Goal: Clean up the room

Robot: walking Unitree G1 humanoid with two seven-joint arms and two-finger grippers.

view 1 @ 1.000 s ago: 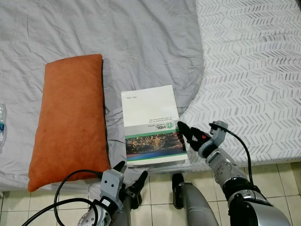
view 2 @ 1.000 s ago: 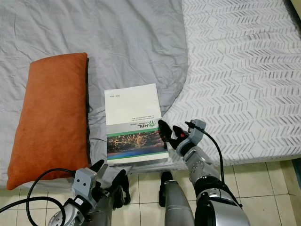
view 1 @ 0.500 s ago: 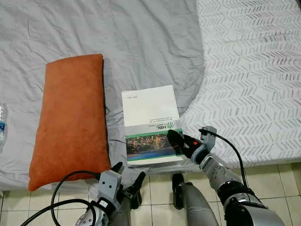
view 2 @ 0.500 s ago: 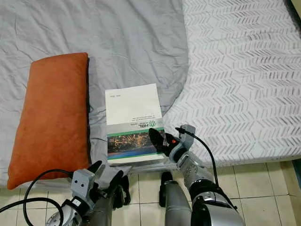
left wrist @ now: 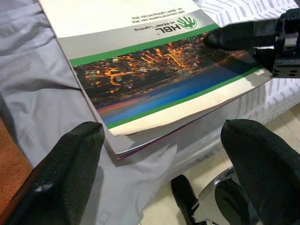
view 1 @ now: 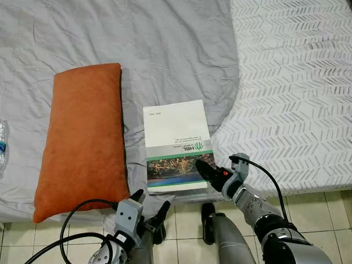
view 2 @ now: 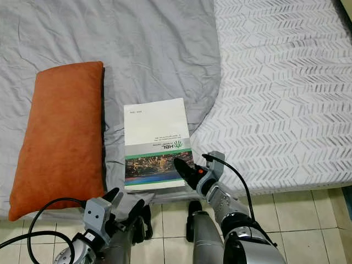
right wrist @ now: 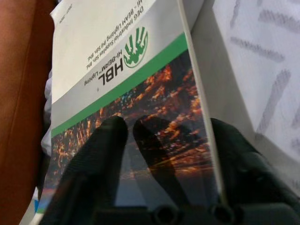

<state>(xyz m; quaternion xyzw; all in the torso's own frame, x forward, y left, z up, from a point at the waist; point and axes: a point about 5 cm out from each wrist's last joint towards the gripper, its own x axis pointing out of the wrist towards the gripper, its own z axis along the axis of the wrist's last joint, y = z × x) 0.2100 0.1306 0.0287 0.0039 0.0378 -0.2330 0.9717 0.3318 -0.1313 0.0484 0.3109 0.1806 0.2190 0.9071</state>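
Note:
A catalogue (view 1: 175, 144) with a white, green and city-photo cover lies flat on the grey sheet (view 1: 165, 44) near the bed's front edge. An orange pillow (view 1: 82, 137) lies just to its left. My right gripper (view 1: 212, 170) is open at the catalogue's front right corner. In the right wrist view one finger (right wrist: 105, 140) rests over the cover and the other finger (right wrist: 243, 154) sits past the page edge. My left gripper (view 1: 153, 199) is open and low in front of the bed. Its fingers (left wrist: 61, 173) frame the catalogue's (left wrist: 154, 70) front left corner.
A white mattress with a grey chevron pattern (view 1: 291, 82) is bare on the right, where the sheet is pulled back. A clear plastic bottle (view 1: 2, 144) lies at the far left edge. Tiled floor (view 1: 313, 203) runs along the bed's front.
My right gripper has moved left and toward the bed's front edge, from beside the catalogue to its front right corner, with one finger now over the cover. The left gripper has stayed put.

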